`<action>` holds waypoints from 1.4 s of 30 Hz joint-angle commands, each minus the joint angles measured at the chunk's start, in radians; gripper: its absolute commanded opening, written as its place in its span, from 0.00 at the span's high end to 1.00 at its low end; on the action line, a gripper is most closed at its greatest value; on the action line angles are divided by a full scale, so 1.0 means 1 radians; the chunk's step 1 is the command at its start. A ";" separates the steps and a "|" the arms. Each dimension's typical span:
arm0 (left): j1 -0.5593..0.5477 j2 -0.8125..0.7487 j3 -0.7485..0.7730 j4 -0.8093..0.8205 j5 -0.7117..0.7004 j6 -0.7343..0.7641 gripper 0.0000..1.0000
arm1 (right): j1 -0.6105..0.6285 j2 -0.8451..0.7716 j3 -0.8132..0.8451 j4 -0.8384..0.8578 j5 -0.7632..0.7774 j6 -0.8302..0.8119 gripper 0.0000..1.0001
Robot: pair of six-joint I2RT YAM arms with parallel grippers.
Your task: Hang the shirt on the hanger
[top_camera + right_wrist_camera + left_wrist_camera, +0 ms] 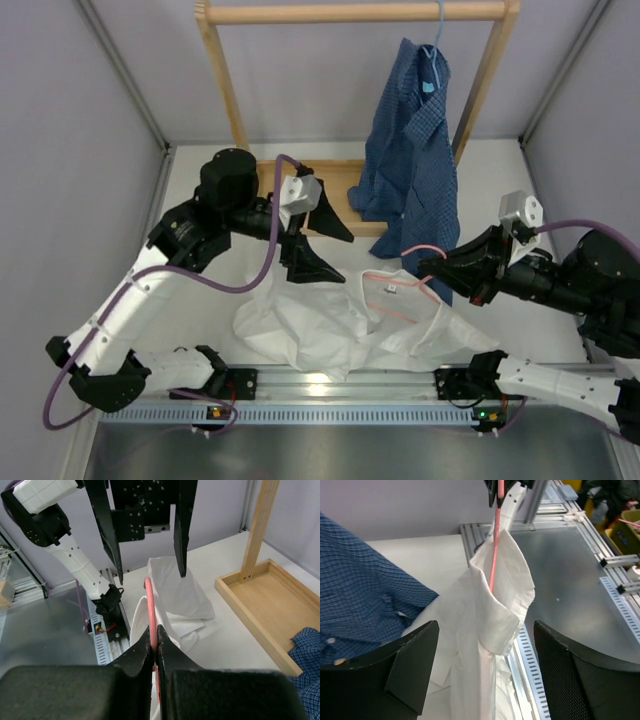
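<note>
Left wrist, white shirt [487,630] hanging creased, pink hanger [493,555] inside collar

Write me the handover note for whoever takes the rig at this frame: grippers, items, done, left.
Right gripper shut on the pink hanger, raised off the table. Left gripper open, empty, facing the white shirt.
Done: hanger wire runs into the collar; part of the shirt hangs from it.
Left: most cloth lies heaped on the table; seat both shoulders on the hanger.
</note>
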 commanded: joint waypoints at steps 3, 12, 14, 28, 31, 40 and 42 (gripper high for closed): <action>-0.086 0.041 -0.051 0.019 0.042 0.047 0.26 | 0.011 -0.002 0.064 0.024 -0.051 -0.010 1.00; -0.150 0.090 -0.051 0.017 0.000 0.060 0.57 | 0.011 0.017 0.056 0.047 -0.077 -0.003 1.00; -0.155 0.094 -0.052 0.017 -0.002 0.066 0.59 | 0.011 0.020 0.050 0.071 -0.077 -0.001 1.00; -0.158 0.079 -0.103 0.019 -0.001 0.083 1.00 | 0.011 0.046 -0.011 0.183 -0.044 0.031 1.00; -0.156 0.056 -0.121 0.019 0.003 0.095 1.00 | 0.011 0.037 -0.030 0.186 -0.028 0.023 0.96; -0.156 -0.013 -0.126 -0.066 -0.031 0.149 1.00 | 0.011 -0.224 -0.134 -0.182 0.062 -0.058 0.52; -0.156 -0.024 -0.125 -0.066 -0.010 0.150 1.00 | 0.011 -0.251 -0.146 -0.243 0.004 -0.056 0.51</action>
